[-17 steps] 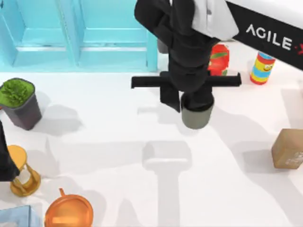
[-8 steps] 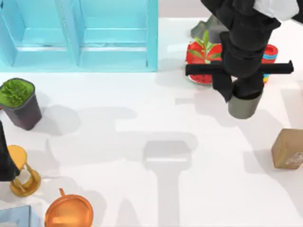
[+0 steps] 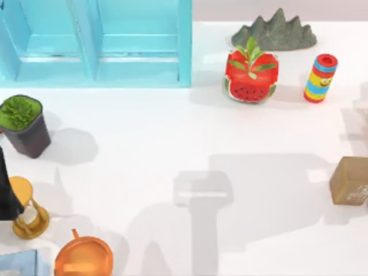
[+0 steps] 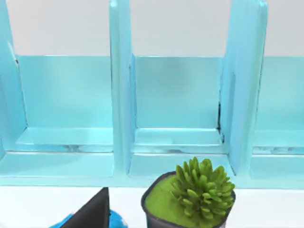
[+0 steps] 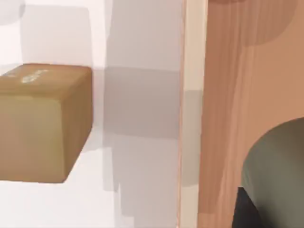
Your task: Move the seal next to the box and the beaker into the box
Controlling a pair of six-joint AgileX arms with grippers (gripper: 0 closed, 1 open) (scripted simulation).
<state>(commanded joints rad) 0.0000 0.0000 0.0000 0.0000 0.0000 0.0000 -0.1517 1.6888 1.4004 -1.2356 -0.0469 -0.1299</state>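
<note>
Beaker on the move: at the table's far left our left arm (image 3: 4,192) sits parked beside the gold hourglass (image 3: 27,208) and the potted plant (image 3: 23,125), looking into the blue shelf (image 3: 98,43); whether the left gripper (image 4: 91,214) is wide or closed we cannot tell. Across the middle of the table, where our right arm crossed a second ago with the beaker hanging beneath it, we now see bare white surface and a broad shadow. Half a second ago that arm was in front of the watermelon ornament (image 3: 250,77) and the striped can (image 3: 319,78); both now stand uncovered, and the arm has passed out of the top view to the right. The seal (image 3: 349,181) rests where it was, at the table's right edge, untouched. In the right wrist view the seal lies near a pale edge, and beyond that edge is a brown wood-grained surface, over which the beaker (image 5: 278,173) looms close to the lens. A dark sliver of the right gripper (image 5: 247,213) shows against the cup, and we judge it to be clamped on the beaker. We cannot tell if the brown surface is the box or merely floor. If it is the box, the beaker's half of the job looks close to done, with the seal's move not yet begun.
</note>
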